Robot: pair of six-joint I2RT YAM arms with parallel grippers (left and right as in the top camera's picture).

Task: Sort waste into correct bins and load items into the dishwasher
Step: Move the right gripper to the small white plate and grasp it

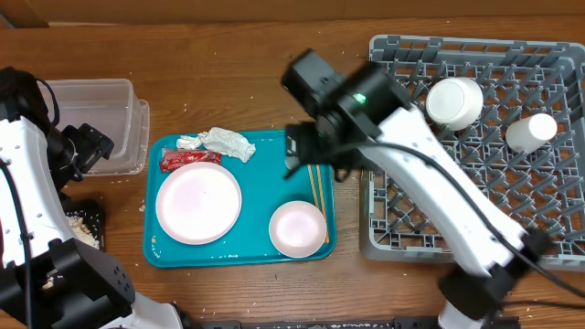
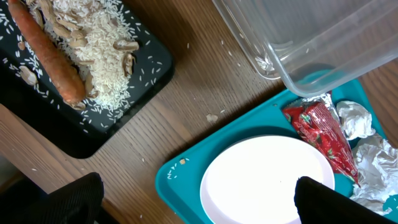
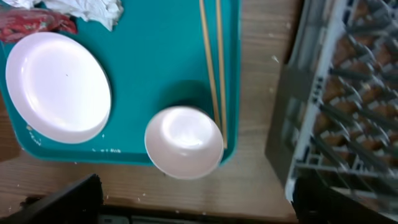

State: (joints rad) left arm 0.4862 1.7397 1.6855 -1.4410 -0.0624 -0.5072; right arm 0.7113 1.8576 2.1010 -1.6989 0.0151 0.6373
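Chopsticks (image 3: 212, 68) lie side by side on the teal tray (image 3: 161, 56), just beside the white bowl (image 3: 184, 142) — your right gripper (image 3: 198, 200) hangs above them, jaws wide and empty. Your left gripper (image 2: 199, 202) is spread wide too, holding nothing, to the left of the plate (image 2: 267, 180). The red wrapper (image 2: 320, 134) and tissues (image 2: 373, 155) share that tray — the carrot (image 2: 53, 56) rests in the black tray (image 2: 81, 134).
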